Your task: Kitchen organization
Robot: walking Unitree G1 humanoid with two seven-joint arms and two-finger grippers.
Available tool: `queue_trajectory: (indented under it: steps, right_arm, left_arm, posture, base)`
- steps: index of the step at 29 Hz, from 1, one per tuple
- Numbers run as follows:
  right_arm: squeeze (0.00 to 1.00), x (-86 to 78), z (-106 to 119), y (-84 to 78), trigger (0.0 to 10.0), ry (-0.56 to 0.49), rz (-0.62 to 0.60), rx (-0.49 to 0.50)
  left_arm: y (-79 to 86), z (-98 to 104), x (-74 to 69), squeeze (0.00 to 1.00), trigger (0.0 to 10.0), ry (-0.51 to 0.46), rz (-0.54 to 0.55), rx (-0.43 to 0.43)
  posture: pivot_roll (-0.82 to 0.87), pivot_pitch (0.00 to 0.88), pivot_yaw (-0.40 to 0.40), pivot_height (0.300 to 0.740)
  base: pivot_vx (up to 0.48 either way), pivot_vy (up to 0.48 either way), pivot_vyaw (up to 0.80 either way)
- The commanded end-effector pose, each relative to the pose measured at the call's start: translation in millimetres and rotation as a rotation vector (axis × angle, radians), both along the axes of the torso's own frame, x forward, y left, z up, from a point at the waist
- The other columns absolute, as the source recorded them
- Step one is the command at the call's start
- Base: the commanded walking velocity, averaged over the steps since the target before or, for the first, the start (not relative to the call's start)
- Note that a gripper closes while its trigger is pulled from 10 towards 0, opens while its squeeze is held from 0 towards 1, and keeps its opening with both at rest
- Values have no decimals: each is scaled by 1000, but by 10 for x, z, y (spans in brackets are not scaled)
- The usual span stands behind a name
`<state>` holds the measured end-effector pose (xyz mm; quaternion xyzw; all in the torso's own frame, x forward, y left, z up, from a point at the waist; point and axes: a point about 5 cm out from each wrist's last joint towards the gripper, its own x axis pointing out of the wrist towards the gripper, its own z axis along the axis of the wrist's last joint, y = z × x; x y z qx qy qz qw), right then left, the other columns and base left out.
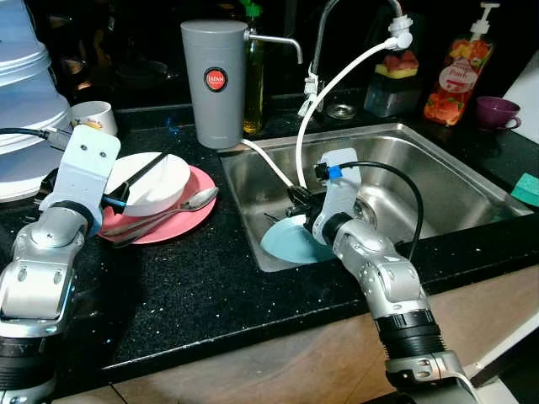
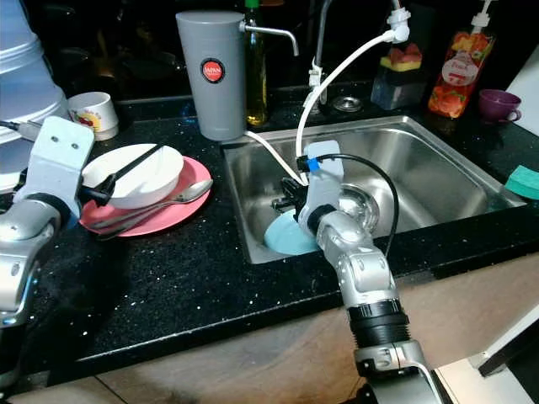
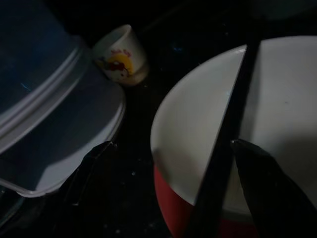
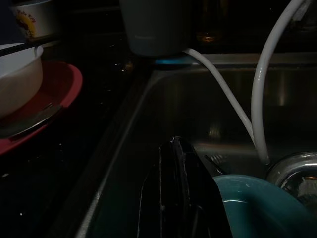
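Two jaws: right (image 1: pixel 296 202) pressed together over teal plate (image 1: pixel 286 242); left (image 1: pixel 118 195) spread beside white bowl (image 1: pixel 152 181).

Showing two silver jointed arms with black ribbed cuffs; white plates capping the left wrist (image 1: pixel 84 164) and right wrist (image 1: pixel 337 181); black cable looping beside a blue connector.

Along the back of the black counter (image 1: pixel 210 286) we see a grey water filter canister (image 1: pixel 215 82) with a red round label, a pump bottle (image 1: pixel 456 74) with a fruit label, a purple cup (image 1: pixel 497 111), and white hoses (image 1: pixel 337 84) hanging from the faucet (image 1: pixel 324 42).
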<state>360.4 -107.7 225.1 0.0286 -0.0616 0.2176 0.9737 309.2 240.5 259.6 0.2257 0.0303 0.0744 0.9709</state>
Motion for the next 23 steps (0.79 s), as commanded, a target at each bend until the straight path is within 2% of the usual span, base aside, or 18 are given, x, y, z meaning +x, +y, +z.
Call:
queue_trajectory:
  steps: [1, 21, 22, 23]
  right_arm:
    - [0, -4, 57, 14, 10000, -1, 12, 0]
    - [0, -20, 150, 23, 10000, -9, 18, 9]
    - [0, -20, 158, 26, 10000, -11, 19, 10]
    - [0, -19, 164, 29, 10000, -12, 19, 11]
  left_arm:
    - [-35, -9, -19, 0, 10000, 20, -31, -19]
    - [-33, 46, -15, 0, 10000, 79, -61, -105]
    - [-26, 49, -14, 0, 9137, 82, -61, -111]
    - [-18, 51, -11, 0, 4588, 86, -59, -116]
  posture:
    - [-36, 50, -7, 740]
    - [-35, 50, 0, 740]
    - [-35, 50, 0, 740]
    - [-35, 48, 2, 740]
  base:
    - [0, 0, 0]
    - [0, 0, 0]
    - [0, 0, 0]
    - [0, 0, 0]
